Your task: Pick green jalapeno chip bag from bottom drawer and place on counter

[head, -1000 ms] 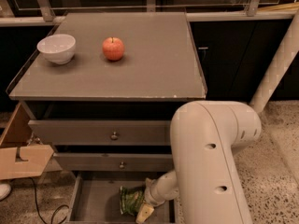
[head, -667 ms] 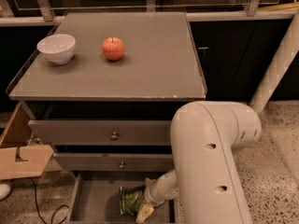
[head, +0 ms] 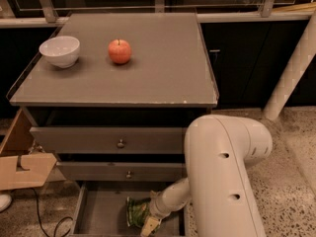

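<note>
In the camera view, look low down. The bottom drawer (head: 98, 214) is pulled open, and the green jalapeno chip bag (head: 134, 212) lies on its floor, near the right side. Its long side seems to run from the back of the drawer to the front.

The one arm (head: 222, 181) bends down into the drawer, and your end effector (head: 149, 225) sits low at the front. The bag is right next to it, on the left and a bit further back. You cannot tell if they touch. The end effector is wide open and not holding the bag.

I think the grab comes next, so mind that small gap to the left.

Up top, the bench (head: 163, 73) holds a white bowl (head: 59, 51) and a red apple (head: 120, 51) on its left half. Its right half looks like a good spot for the bag.
</note>
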Controlling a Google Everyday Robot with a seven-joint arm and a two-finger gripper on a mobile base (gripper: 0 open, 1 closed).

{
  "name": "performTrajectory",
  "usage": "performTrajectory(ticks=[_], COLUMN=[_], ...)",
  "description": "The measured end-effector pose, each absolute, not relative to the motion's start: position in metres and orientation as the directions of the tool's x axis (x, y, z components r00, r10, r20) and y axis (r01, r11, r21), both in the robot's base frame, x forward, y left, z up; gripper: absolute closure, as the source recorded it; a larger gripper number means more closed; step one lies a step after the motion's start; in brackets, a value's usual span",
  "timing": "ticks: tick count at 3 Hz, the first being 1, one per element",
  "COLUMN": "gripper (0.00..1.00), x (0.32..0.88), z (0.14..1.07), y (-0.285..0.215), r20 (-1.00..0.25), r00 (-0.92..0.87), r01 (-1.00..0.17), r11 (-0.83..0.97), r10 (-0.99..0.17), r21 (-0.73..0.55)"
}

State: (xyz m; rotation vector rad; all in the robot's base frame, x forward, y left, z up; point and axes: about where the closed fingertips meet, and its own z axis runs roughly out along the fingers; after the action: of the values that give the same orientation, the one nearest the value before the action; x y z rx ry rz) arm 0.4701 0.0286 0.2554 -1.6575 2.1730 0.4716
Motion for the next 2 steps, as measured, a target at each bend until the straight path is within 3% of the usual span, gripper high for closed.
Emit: performTrajectory(ticks=[2], gripper=[0.0], x=[0.4773], z=[0.2276], y=[0.0403], r20=[-0.494], r00=[-0.269], r01=[-0.961], r11=[0.266], r10=[-0.826], r21=[0.079])
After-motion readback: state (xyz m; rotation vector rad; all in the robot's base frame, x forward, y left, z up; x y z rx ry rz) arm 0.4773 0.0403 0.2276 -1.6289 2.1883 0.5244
